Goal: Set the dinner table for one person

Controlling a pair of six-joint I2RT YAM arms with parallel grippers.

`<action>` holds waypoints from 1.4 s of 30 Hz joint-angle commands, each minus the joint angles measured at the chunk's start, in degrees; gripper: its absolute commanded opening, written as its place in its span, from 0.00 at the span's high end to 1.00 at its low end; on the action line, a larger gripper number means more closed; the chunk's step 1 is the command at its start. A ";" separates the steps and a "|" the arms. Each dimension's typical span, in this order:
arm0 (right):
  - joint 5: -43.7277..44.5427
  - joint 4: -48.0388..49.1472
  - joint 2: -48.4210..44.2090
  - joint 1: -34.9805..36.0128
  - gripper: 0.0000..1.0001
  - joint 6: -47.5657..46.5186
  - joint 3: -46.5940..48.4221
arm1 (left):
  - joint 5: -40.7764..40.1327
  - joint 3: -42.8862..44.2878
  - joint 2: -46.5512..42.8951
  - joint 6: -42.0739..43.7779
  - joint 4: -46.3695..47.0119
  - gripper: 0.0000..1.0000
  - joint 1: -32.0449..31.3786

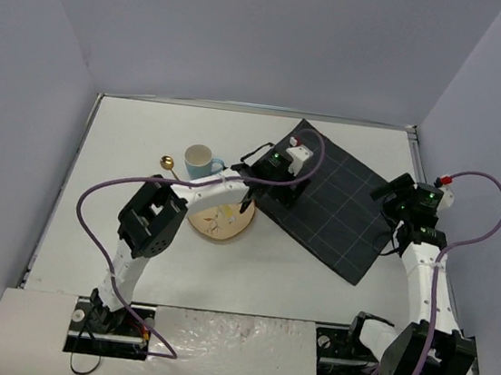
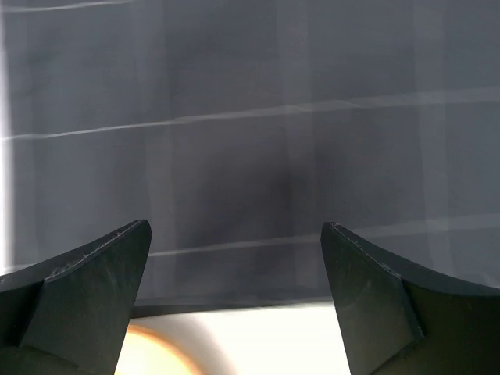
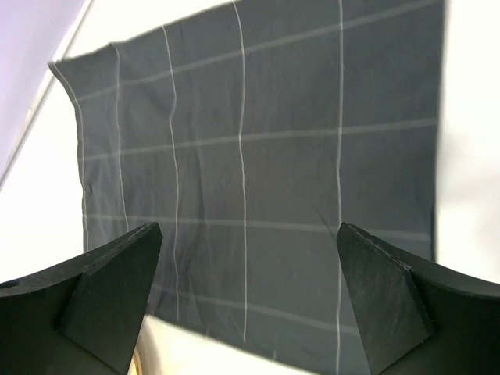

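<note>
Finding: the dinner table is the white tabletop filling the top view, and it is only partly set. A dark grey checked cloth lies flat on its right-centre area, turned askew to the table's edges. A wooden plate sits just beside the cloth's left corner. A pale blue mug and a gold spoon stand behind the plate, near each other.

Grippers: the left gripper hangs over the cloth's left margin with its fingers spread wide and nothing between them. The right gripper is at the cloth's right side, likewise spread wide and empty. Neither wrist view shows fabric pinched.

Assessment: we judge the step in hand to be placing the cloth as the mat for the setting. It looks smooth, with no folds that we can see, but it is not square to the near edge.

Recommendations:
- Raise both grippers straight up before any sideways travel, so a fingertip does not drag the fabric.
- If the cloth is to be squared, take two opposite edges together and turn it as one piece, keeping it taut.
- Bring the plate on only once the cloth is settled, lifted over the cloth's edge so that it cannot push a wrinkle into it.
- Take care that the left arm, which passes over the plate, does not knock the mug.
</note>
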 commanded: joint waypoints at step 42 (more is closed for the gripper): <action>-12.45 46.01 34.32 -11.48 0.52 -4.90 0.07 | 0.05 2.16 5.52 -6.36 -1.24 0.32 14.60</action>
